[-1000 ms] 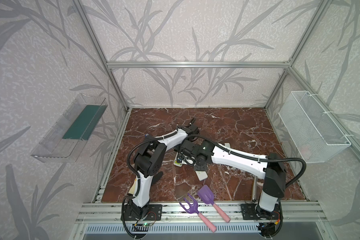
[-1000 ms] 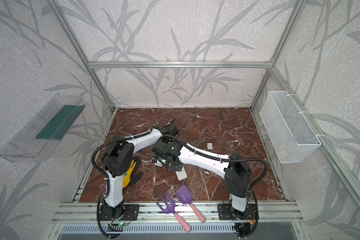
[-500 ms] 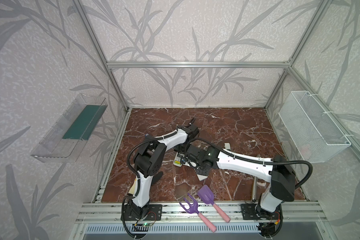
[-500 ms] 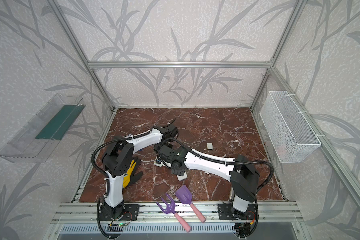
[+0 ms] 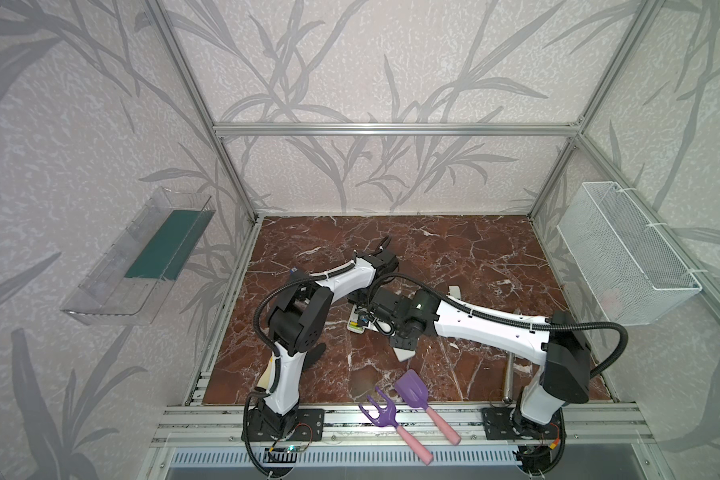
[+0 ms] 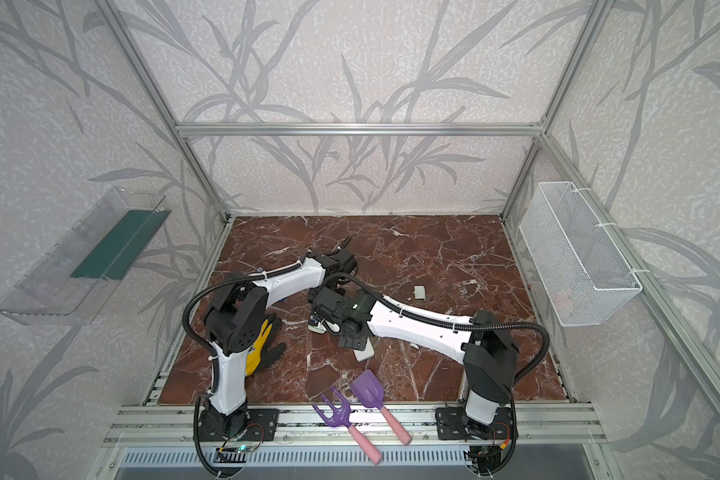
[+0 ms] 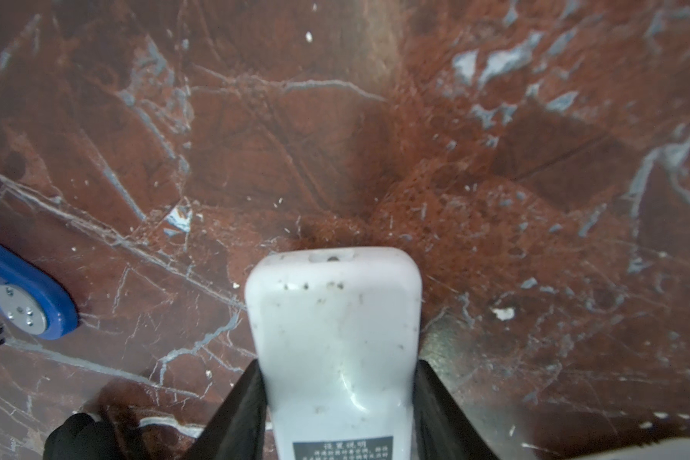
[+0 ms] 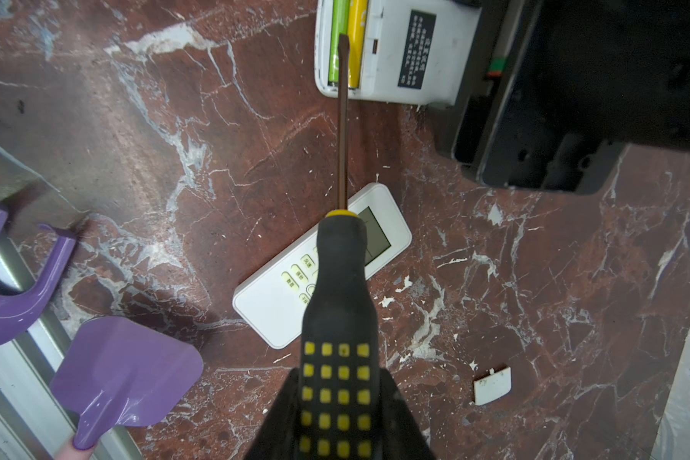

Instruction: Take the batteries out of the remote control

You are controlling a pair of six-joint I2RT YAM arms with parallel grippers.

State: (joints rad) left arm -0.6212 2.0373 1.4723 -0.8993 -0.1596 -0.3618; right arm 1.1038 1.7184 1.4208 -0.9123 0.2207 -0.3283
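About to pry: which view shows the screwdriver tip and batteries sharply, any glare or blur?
Right wrist view: screwdriver tip and batteries sharp, batteries cut by the frame edge. Left wrist view: held remote soft, glare patch near the jaws. In both top views: even light, batteries tiny beside the right arm.

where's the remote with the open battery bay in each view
Top views: the open remote lies mid-table where the two arms meet, in both top views.
Left wrist: close up, clamped in the left gripper, label side up.
Right wrist: just beyond the screwdriver tip, batteries showing.
Shared landmark: the second remote, face up beside it; seen in both top views and the right wrist view.
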